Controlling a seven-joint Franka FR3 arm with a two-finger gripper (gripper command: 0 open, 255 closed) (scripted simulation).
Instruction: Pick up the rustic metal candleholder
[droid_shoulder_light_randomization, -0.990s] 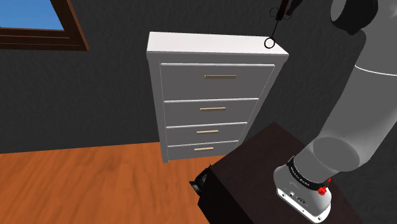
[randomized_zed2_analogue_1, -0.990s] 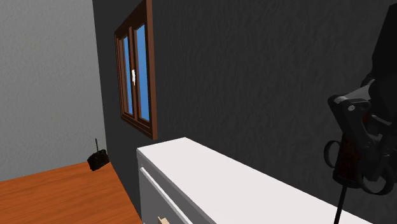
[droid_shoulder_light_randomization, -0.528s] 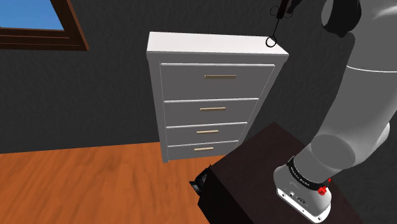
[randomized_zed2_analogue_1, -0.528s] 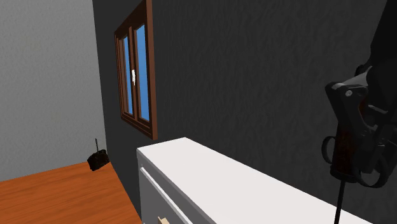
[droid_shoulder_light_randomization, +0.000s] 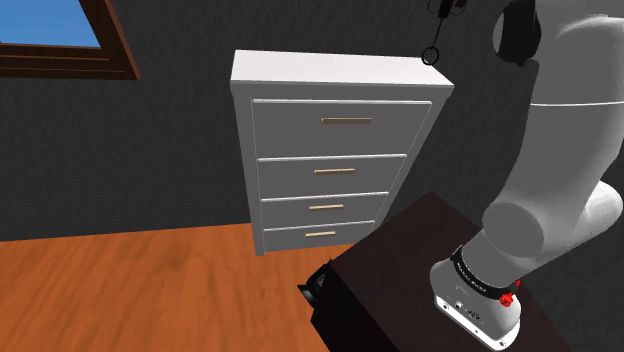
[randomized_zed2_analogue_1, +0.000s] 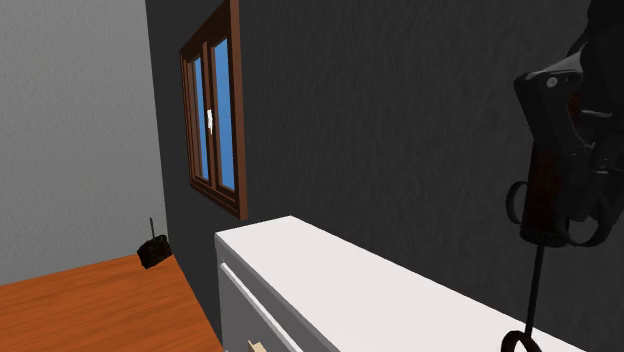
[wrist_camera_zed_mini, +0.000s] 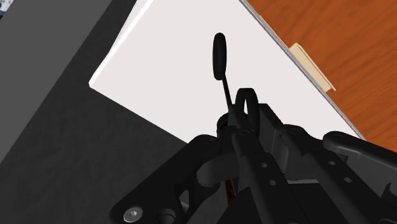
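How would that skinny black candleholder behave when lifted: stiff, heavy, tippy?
Probably stiff: the candleholder shows a thin stem running dead straight below its scrolled top. Likely top-heavy, since the bulk sits up high and the foot is just a small ring. Stood on the white dresser, it could tip easily if nudged.

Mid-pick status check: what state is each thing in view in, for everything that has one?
gripper: shut on the candleholder
candleholder: clasped, hanging ring end down over the dresser top
drawers: all four shut
window: shut
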